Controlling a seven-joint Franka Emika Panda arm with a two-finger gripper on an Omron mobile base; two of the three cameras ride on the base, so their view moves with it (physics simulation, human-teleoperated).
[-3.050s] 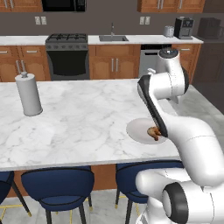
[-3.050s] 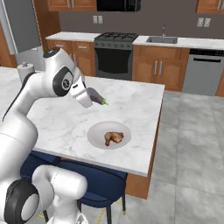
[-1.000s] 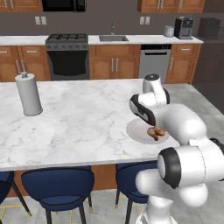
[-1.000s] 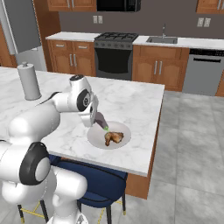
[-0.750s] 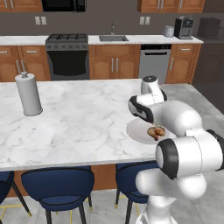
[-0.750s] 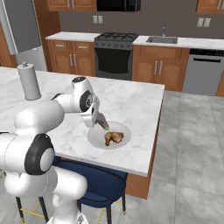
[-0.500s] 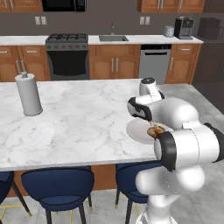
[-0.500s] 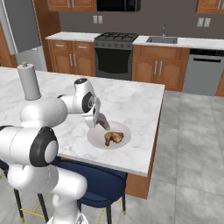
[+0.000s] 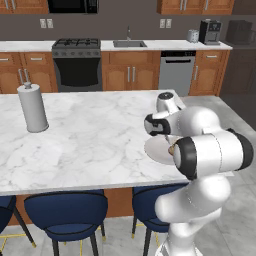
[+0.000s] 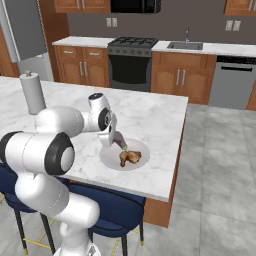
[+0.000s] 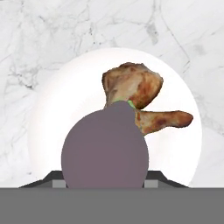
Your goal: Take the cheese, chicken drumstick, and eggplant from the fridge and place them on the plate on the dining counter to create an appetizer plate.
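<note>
Over the plate (image 11: 52, 109) | gripper (image 10: 116, 140) clamps eggplant (image 11: 105, 146), hiding its fingertips | chicken drumstick (image 11: 140, 94) partly covered behind

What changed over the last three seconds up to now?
The claw carried the eggplant down from above the dining counter to just over the plate, still gripping it. The chicken drumstick stayed on the plate; the paper towel roll did not move.

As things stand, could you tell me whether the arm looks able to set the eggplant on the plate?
Probably yes. The pincer holds the eggplant just above the plate, and the far side is bare. The chicken drumstick lies on the near side, close to the eggplant's tip.
</note>
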